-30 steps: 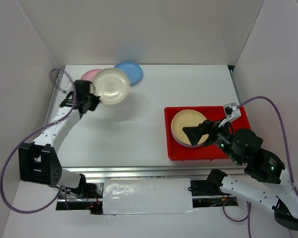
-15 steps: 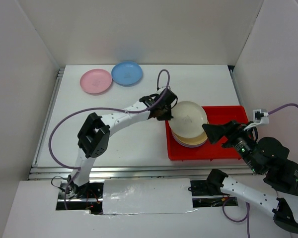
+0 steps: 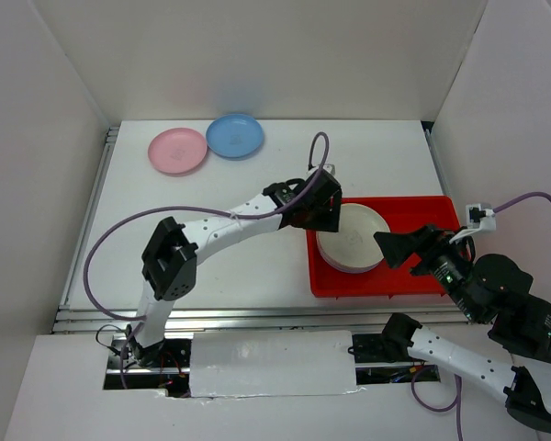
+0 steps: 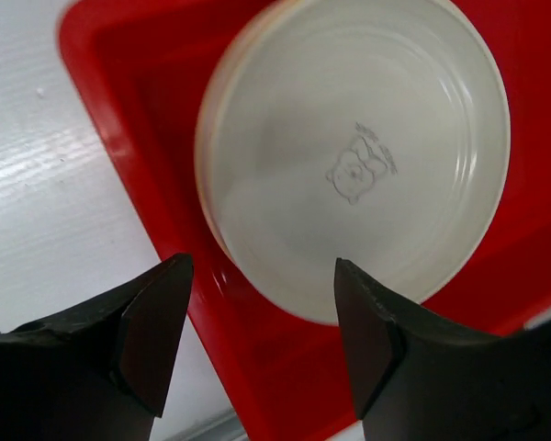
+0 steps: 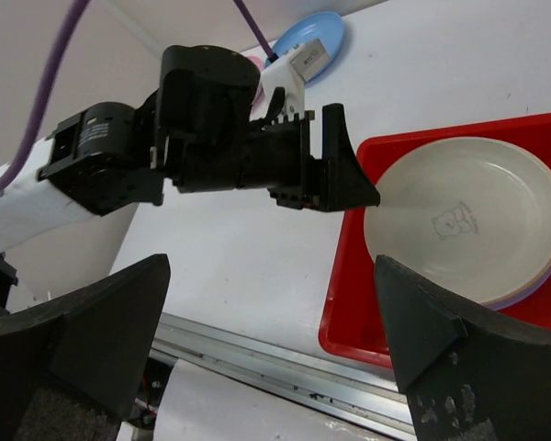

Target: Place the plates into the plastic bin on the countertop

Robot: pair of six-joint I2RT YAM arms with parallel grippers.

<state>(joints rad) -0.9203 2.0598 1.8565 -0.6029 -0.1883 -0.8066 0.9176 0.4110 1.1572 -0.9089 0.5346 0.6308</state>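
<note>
We see the left end effector (image 3: 329, 213) hovering over the left wall of the red plastic bin (image 3: 422, 213). Its fingers are spread and nothing is between them. Half a second ago it held a cream plate (image 3: 354, 235) tilted above the bin. Now that plate lies flat, directly below and just to the right of the fingers, on top of the stack in the bin. A lavender plate (image 5: 530, 290) shows its rim under it. We judge this plate delivered, and the left arm is free to fetch another.

Two plates are left on the white tabletop (image 3: 257, 257). A pink plate (image 3: 177, 151) lies far to the left of the left end effector, near the back wall. A blue plate (image 3: 236, 135) sits just to the right of the pink one, close beside it. We cannot tell whether their rims touch. Both are well apart from the bin, and nothing lies on the tabletop between them and the left end effector.

On the right, the right end effector (image 5: 272, 276) hangs over the bin with its fingers wide apart, holding nothing. The stack is just to its left. It has drawn back from the stack over the past second. The two end effectors face each other across the cream plate. We judge that this closeness is the main thing in the way, and one arm should clear the bin before the other comes in.
</note>
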